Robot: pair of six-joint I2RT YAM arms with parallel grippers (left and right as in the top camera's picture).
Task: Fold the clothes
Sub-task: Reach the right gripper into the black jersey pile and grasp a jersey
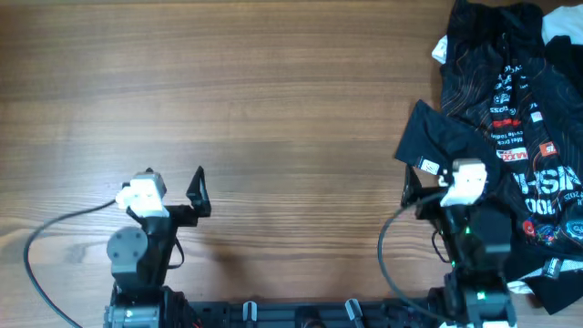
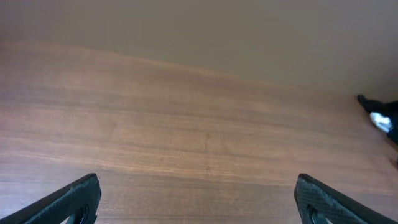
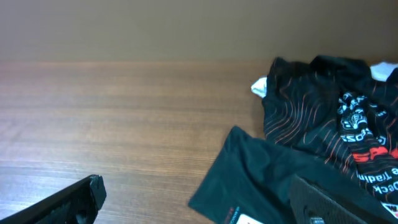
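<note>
My left gripper [image 2: 198, 183] and right gripper [image 3: 198, 183] both gape open; the black jersey [image 3: 311, 124] lies heaped at frame right.

Clothes [image 1: 519, 137]: unfolded heap along the right edge of the overhead frame.
Mostly black and rumpled, running from the upper right corner down to the lower right. Top layer is a black jersey [image 1: 487, 64] with thin orange-red wavy lines, crumpled. White and red logos [image 1: 510, 114] and lettering run in a band down it, partly creased. One plain black flap [image 1: 435, 137] spreads flat toward frame centre, with a small white label [image 1: 427, 165] at its lower edge. A white garment [image 1: 563, 27] shows at the upper right corner, mostly buried. A pale bit [image 1: 439, 50] pokes out at the jersey's left edge. Lower right: more black cloth with coloured round prints [image 1: 547, 228].
</note>
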